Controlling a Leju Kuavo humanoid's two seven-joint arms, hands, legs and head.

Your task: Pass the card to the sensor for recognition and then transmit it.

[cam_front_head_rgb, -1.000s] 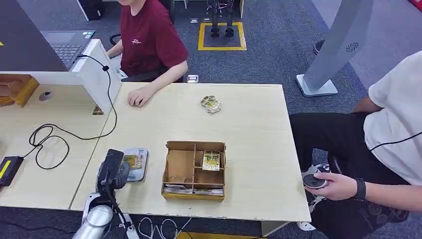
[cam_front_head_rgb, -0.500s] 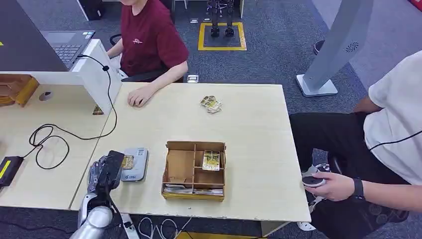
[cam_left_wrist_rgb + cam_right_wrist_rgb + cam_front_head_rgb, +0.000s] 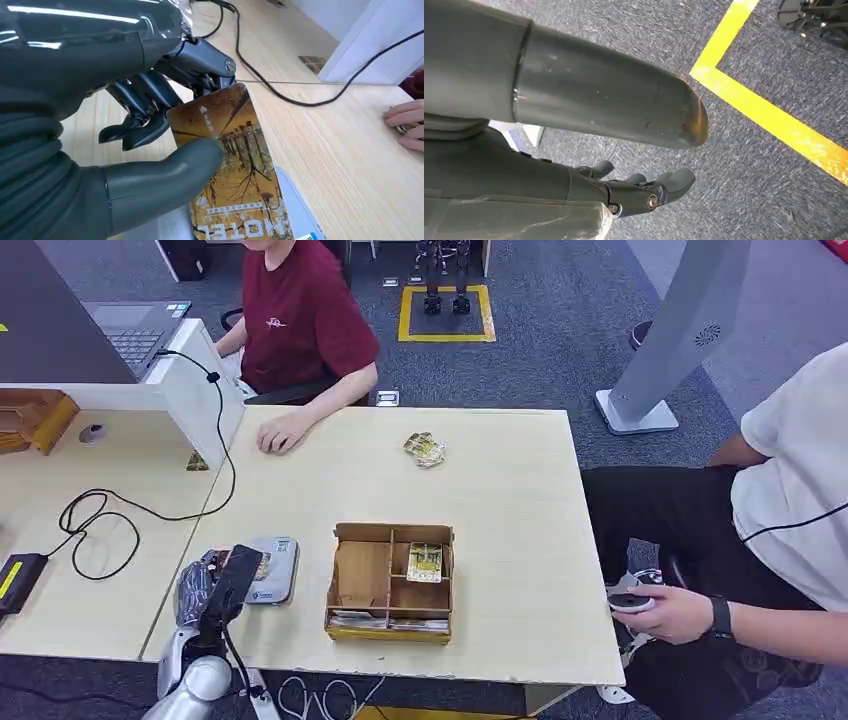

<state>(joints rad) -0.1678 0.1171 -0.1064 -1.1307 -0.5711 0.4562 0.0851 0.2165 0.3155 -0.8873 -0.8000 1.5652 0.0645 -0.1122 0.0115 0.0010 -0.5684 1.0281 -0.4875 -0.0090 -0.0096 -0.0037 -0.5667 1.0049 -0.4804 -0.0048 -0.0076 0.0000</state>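
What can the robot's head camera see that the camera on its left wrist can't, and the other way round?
The head view takes in the divided cardboard box with a card in one compartment, a small pile of cards farther along the table, and two people sitting nearby. The left wrist view gets close enough to read HOTEL on the card and to see the thumb pressing it against the fingers. Both show the left hand holding that card over the grey sensor, and the black cable.
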